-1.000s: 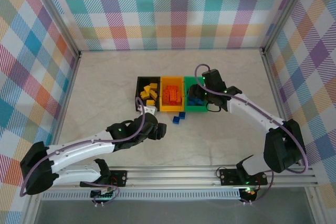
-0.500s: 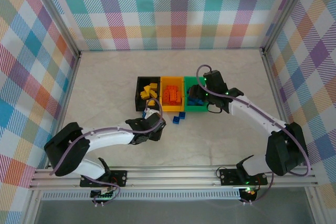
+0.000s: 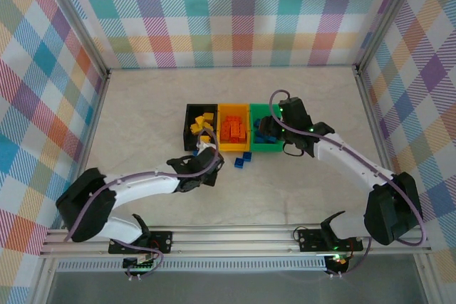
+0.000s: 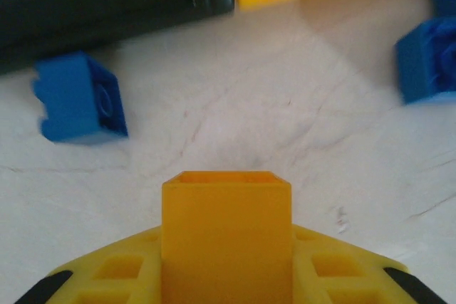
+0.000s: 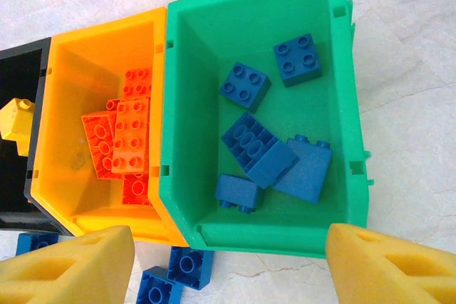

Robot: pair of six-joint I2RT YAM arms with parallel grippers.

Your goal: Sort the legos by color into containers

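The left gripper (image 3: 206,153) is seen closed on a yellow brick (image 4: 226,226), nearer than and to the left of the green bin (image 5: 348,105); the right gripper (image 5: 228,265) is held wide open above that bin, in which five blue bricks (image 5: 260,151) are contained; loose blue bricks (image 5: 187,267) are scattered just outside its near wall

A second bin (image 3: 187,129) touches the left side of the middle bin (image 3: 234,149) and a third bin (image 3: 265,150) touches its right side; bricks (image 3: 232,130) lie in all three. Loose bricks (image 3: 244,159) lie on the table (image 3: 142,119) just before its right front corner.
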